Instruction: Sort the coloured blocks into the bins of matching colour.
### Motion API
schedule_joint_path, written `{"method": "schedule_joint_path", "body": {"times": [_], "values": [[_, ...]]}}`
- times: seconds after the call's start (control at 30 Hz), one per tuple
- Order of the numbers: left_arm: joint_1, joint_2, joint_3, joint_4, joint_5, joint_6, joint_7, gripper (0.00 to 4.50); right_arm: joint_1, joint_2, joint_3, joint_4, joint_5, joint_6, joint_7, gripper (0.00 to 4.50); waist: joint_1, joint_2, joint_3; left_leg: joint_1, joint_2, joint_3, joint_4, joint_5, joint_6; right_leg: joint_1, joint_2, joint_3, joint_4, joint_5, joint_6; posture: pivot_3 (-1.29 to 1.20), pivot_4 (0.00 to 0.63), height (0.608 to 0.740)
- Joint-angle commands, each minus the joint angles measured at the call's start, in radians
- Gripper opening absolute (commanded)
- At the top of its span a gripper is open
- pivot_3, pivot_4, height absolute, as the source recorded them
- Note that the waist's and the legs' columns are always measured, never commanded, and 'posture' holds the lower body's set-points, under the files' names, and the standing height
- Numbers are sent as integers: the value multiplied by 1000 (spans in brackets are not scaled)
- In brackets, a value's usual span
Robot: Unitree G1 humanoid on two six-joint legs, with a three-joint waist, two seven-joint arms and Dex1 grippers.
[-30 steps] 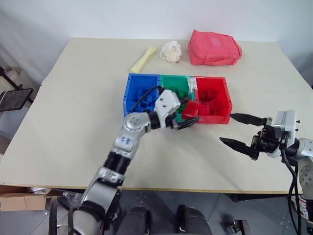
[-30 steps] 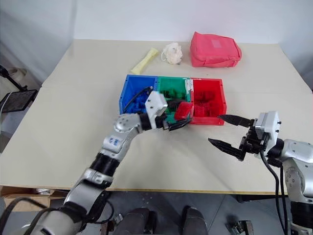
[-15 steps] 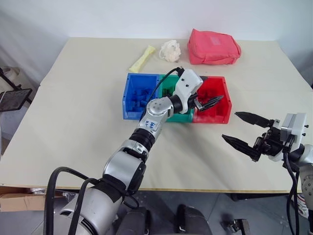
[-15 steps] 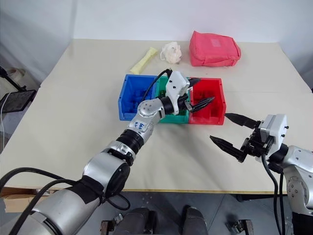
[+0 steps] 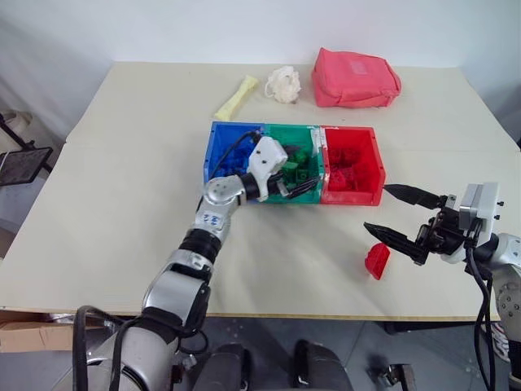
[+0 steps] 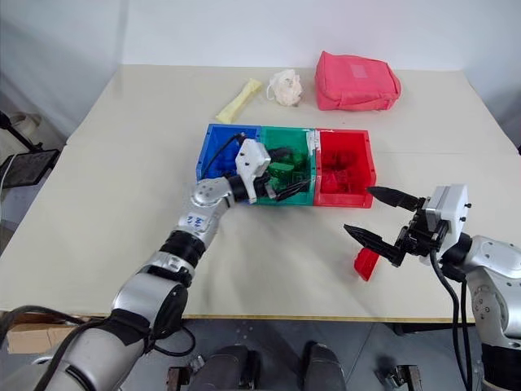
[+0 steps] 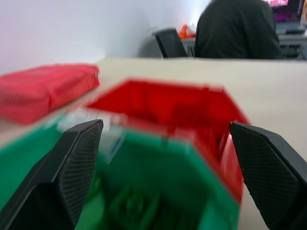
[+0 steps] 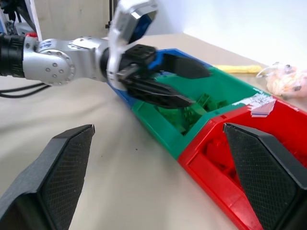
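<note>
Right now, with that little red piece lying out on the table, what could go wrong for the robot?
The red block lies loose on the table, outside the red bin, right under the open right gripper; a careless sweep might knock it toward the table's near edge. The open left gripper hangs low over the green bin, so it could bump the wall and shift the joined bins.

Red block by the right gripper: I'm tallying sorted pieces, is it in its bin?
Out. The red block lies on the table, apart from the red bin.
</note>
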Motion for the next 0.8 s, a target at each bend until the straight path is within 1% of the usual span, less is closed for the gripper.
{"method": "schedule_joint_path", "body": {"times": [0.03,0.13,0.17,0.2,0.3,0.4,0.5,0.7,0.8], "values": [[114,63,-4,-289,-87,128,-103,4463,49,-39,-43,-23,10,16,23,4500,0,0,0,0,0,0,0,0,0,0,0,0,0,0,0,0,150,740],[235,144,-6,-490,-145,243,-176,4463,72,-66,-61,-25,14,32,26,4500,-7,0,0,0,0,-1,0,0,0,0,0,1,0,0,0,0,150,740],[260,162,-8,-533,-159,275,-187,4463,76,-72,-65,-25,16,35,27,4500,-8,0,0,1,1,-1,0,0,0,0,0,1,1,0,0,0,150,740],[302,200,-6,-583,-179,306,-221,4463,86,-83,-73,-26,17,45,30,4500,-7,0,0,1,1,-1,0,0,0,0,0,1,1,0,0,0,150,740],[382,284,5,-647,-208,335,-291,4463,110,-117,-87,-20,13,65,51,4500,-4,1,0,2,1,-1,1,0,0,1,0,2,1,0,0,0,150,740],[421,330,36,-647,-246,313,-343,4463,126,-146,-98,-10,2,76,64,4500,-2,1,0,3,0,-1,1,0,0,2,0,3,0,0,0,0,150,740],[449,354,75,-613,-271,235,-391,4463,157,-169,-118,-2,-6,87,75,4500,-1,1,0,2,0,-1,1,0,0,2,-1,3,0,0,0,0,150,740],[486,427,101,-548,-315,205,-533,4463,328,-210,-215,-21,-44,103,124,4500,-1,1,0,3,0,-1,0,0,-1,2,-1,2,0,0,0,0,150,740],[501,449,97,-536,-313,197,-566,4463,371,-216,-248,-30,-50,107,134,4500,-4,1,0,3,0,0,0,0,-1,2,0,3,0,0,0,0,150,740]]}}
